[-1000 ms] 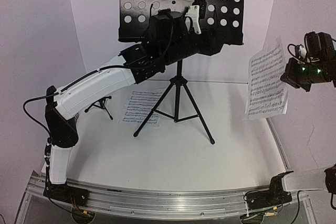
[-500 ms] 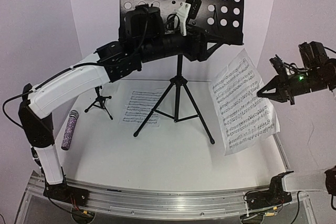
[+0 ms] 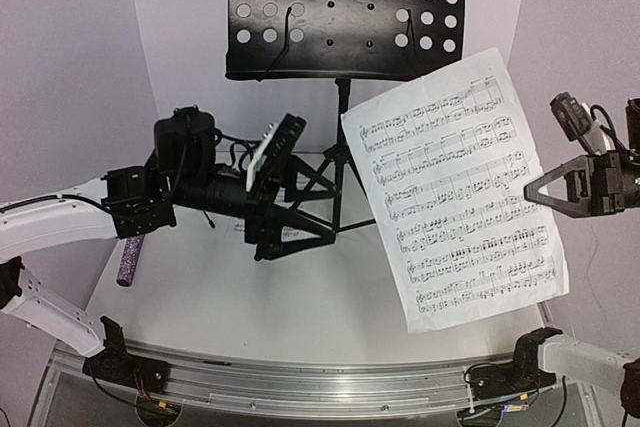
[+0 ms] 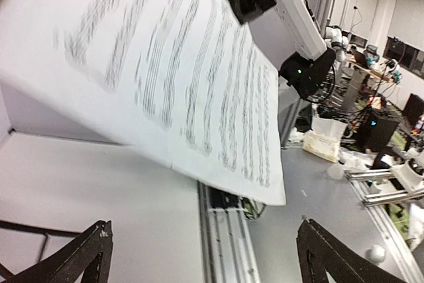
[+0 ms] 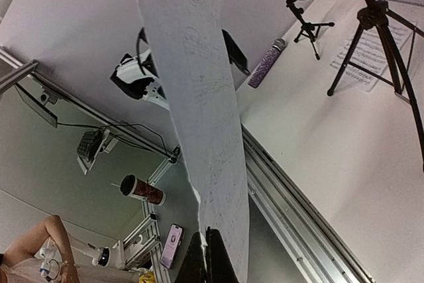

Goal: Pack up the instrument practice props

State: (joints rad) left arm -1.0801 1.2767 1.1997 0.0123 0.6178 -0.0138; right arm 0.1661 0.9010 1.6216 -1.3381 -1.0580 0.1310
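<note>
While a white sheet-music page is pinched at its right edge by the right gripper and held aloft at 3 o'clock, the left gripper is seen with jaws spread, empty, before the music stand at 12 o'clock. Page collection is judged under way; a handover to the left gripper is called for next.

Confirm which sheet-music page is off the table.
The page pinched in the right pincer, hanging in the air. The other page lies flat on the table beneath the tall music stand.
</note>
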